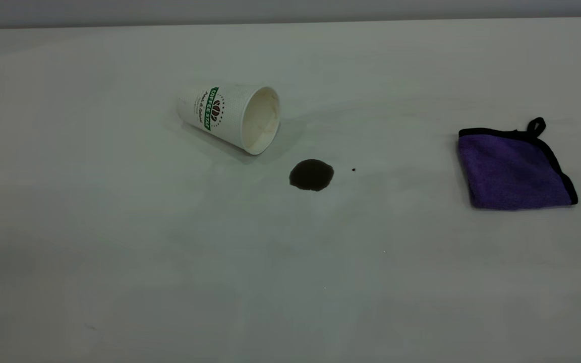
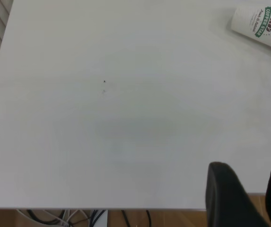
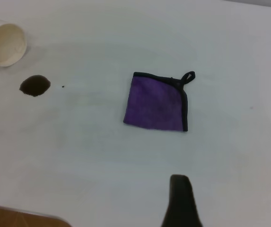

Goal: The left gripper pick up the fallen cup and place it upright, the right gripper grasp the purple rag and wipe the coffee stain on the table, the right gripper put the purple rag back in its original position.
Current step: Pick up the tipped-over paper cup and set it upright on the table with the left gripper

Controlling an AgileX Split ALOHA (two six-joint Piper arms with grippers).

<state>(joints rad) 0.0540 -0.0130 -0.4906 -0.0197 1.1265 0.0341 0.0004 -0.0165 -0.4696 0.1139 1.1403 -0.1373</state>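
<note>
The cup (image 1: 230,117) lies on its side on the table (image 1: 169,262), its open mouth turned toward the coffee stain (image 1: 311,175), which sits just off the rim. The purple rag (image 1: 515,167) lies folded flat at the right, loop at its far corner. In the left wrist view my left gripper (image 2: 249,164) hangs open over the table's near edge, far from the cup (image 2: 260,26), nothing between its fingers. In the right wrist view my right gripper (image 3: 179,189) shows only as one dark tip, short of the rag (image 3: 156,101); the stain (image 3: 34,85) and cup (image 3: 6,45) lie beyond. Neither gripper appears in the exterior view.
A tiny dark speck (image 1: 353,170) sits just right of the stain. The table's edge, with wooden floor and cables (image 2: 69,217) below it, runs under the left gripper. A wall meets the table's far edge (image 1: 290,22).
</note>
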